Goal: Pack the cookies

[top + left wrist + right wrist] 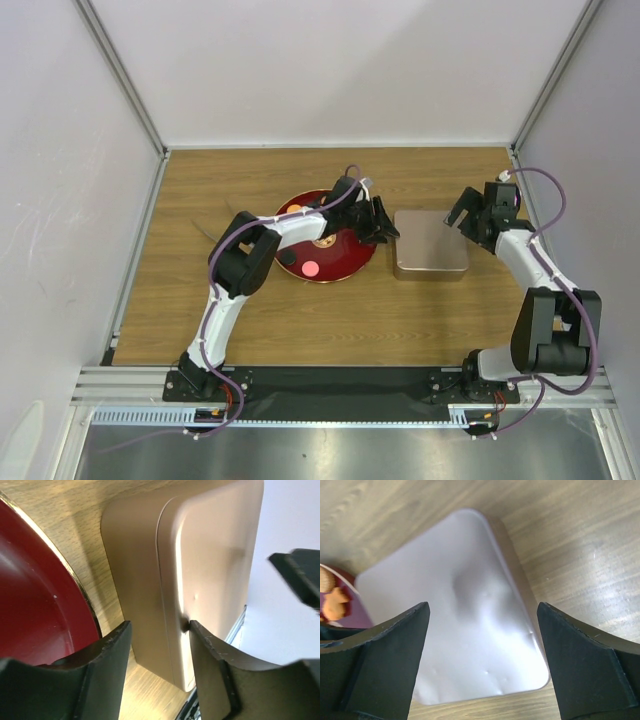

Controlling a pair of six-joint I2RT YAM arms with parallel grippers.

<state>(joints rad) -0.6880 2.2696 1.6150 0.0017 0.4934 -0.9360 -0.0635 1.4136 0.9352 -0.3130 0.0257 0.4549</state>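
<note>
Top external view: the cookies (310, 268) lie flat on the dark-red plate (345, 262) at mid-worktop (200, 300), just left of the closed tin (430, 245). A pink round one and a black one sit near the plate's near rim, with orange ones farther back. Round pieces show no long axis. An orange fish-shaped cookie (335, 605) appears in the right wrist view, its heading unclear. Fingers of the left gripper (385, 228) stand somewhat apart between plate and tin, holding nothing, while those of the right gripper (472, 215) spread wide above the tin, empty.
</note>
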